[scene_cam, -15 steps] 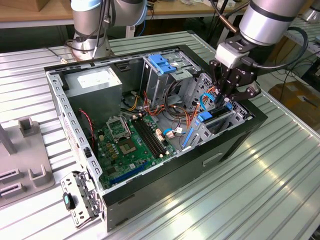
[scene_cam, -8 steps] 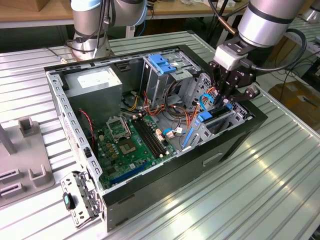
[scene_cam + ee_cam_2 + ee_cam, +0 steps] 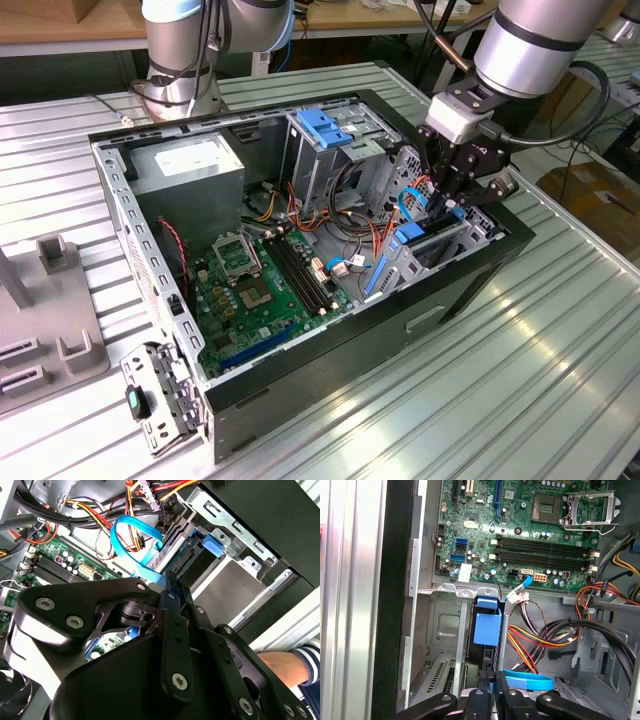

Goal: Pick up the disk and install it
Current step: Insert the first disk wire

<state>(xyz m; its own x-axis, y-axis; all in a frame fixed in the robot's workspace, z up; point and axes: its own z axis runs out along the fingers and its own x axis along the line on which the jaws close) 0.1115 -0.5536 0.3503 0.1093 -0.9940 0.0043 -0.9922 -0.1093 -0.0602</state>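
**Hand shut against the disk at the front drive bay**

In the exterior view, a grey fixture block (image 3: 60, 320) sits on the ribbed metal desk (image 3: 560, 350) at the view's far left. Just beside it is the open black computer case (image 3: 330, 360). Inside the case, going rightward, come the grey power-supply box (image 3: 190, 170) and the green motherboard (image 3: 255, 290). After them stands the tall metal cage (image 3: 320, 160) with its light-blue latch (image 3: 325, 128) on top.

Further right, the arm reaches down into the case, and the hand (image 3: 455, 195) hangs over the drive bay at the case's front wall. In the first wrist view, the disk (image 3: 487, 625) stands on edge in that bay, between the bay's metal walls, its blue plastic rail facing the camera. The hand's fingers (image 3: 481, 685) stand narrow, empty and pressing on the near edge of the disk. In the second wrist view, the disk's dark connector end shows just past the fingertips. A flat blue data cable (image 3: 132, 530) loops close beside it, and red, yellow and black wires lie behind.

Outside the case, a person's striped sleeve (image 3: 307, 660) rests near the desk edge in the second wrist view.
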